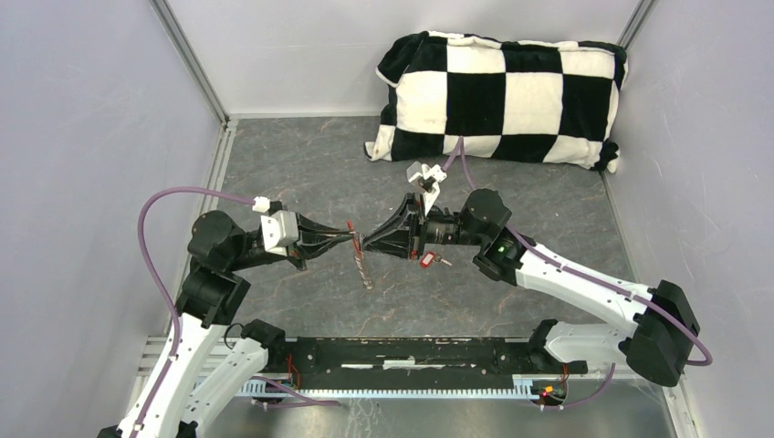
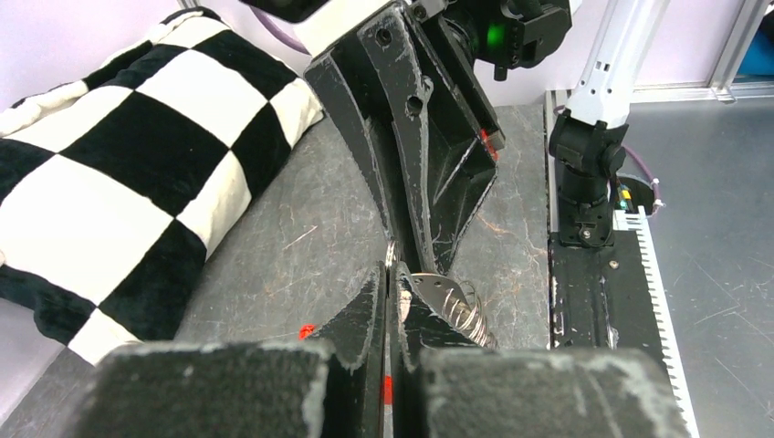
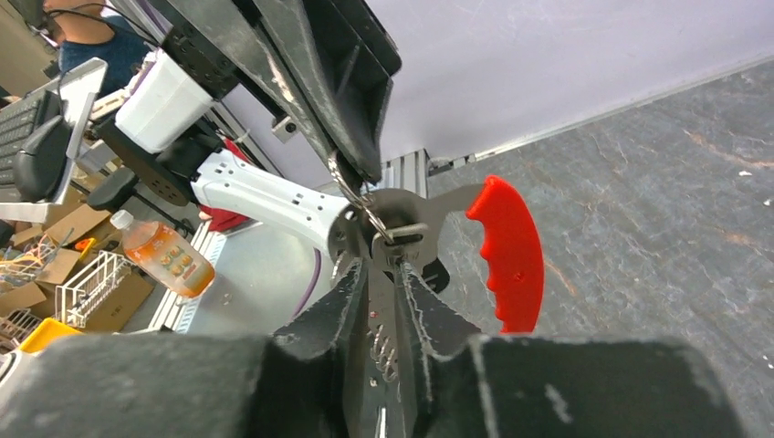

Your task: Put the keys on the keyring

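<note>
Keyring (image 3: 438,205) hung above mid-table, left gripper (image 1: 354,239) clamped on its ring, right gripper (image 1: 366,245) slightly open at its metal plate.

Robotics lab, I'd say: I'm driving inside a grey-panelled cell (image 1: 91,109) with aluminium framing (image 1: 192,62). Past the table (image 3: 685,182) there's a person (image 3: 73,18) at a keyboard (image 3: 23,137), cardboard boxes (image 3: 41,274), a wire rack (image 3: 91,287) and a drink bottle (image 3: 164,257).
</note>
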